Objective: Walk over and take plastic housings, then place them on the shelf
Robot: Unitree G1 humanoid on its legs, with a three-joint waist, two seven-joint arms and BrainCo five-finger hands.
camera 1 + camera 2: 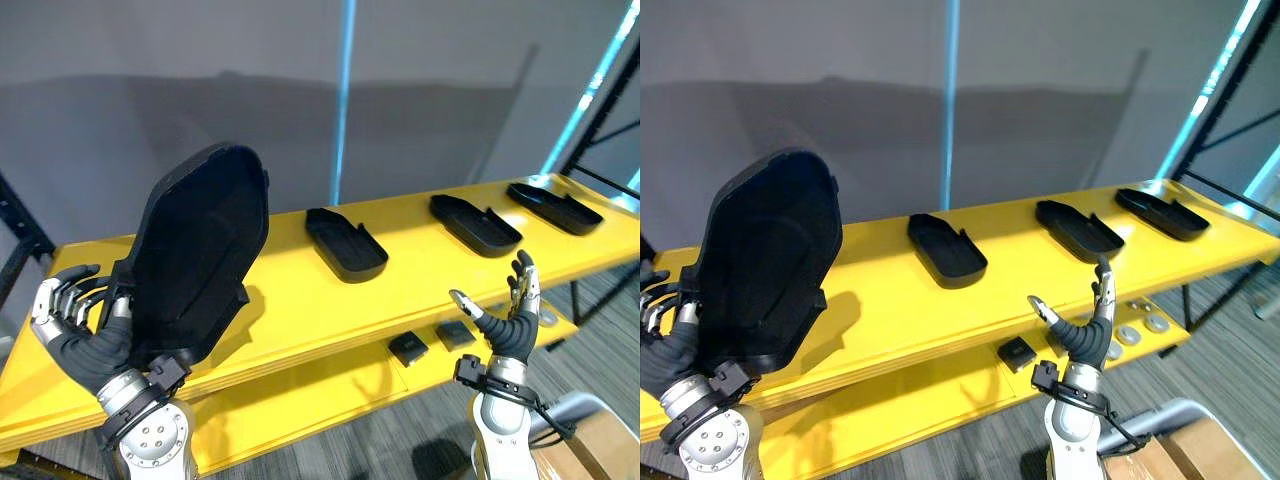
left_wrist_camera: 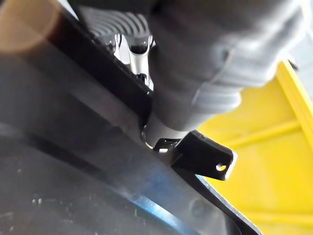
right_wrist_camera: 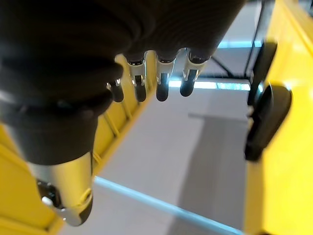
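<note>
Here our left hand (image 1: 75, 340) grips the plastic housing (image 1: 200, 250) by its left edge, long axis upright, over the left end of the shelf (image 1: 300, 310). Our right hand (image 1: 512, 325) hangs spread and empty off the front edge, farther right.

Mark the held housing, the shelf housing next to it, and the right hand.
held housing (image 1: 200, 250): left eye view, middle of its hollow face.
shelf housing (image 1: 345, 245): left eye view, its inner floor.
right hand (image 1: 508, 333): left eye view, its dark covered middle.
</note>
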